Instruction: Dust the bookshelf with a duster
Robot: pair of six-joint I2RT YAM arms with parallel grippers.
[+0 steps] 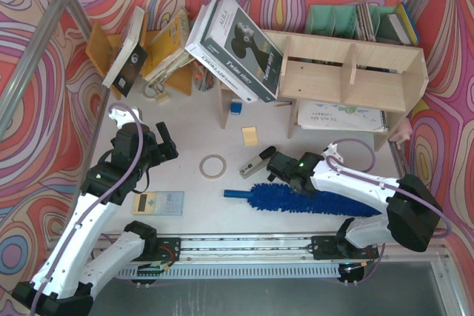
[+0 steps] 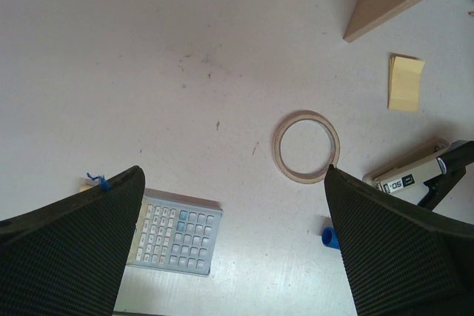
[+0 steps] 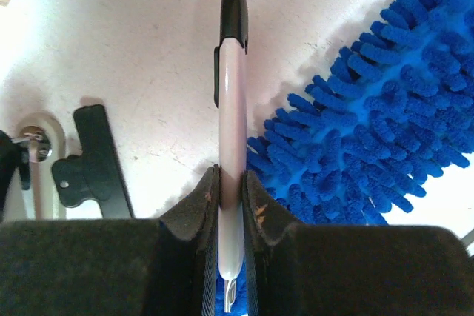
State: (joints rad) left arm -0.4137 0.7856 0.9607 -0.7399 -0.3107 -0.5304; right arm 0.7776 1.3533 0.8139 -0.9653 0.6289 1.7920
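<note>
One bookshelf (image 1: 348, 72) stands at the back right. In front of it lies one duster (image 1: 311, 199), flat. Of the two grippers, the left gripper (image 2: 233, 175) gapes wide, empty; the right gripper (image 3: 231, 183) is clamped on one pale pen (image 3: 232, 109) beside the duster.

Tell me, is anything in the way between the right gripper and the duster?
No. The right gripper is shut on a pen, so its jaws are full. The duster lies right beside it, and nothing sits between them.
</note>
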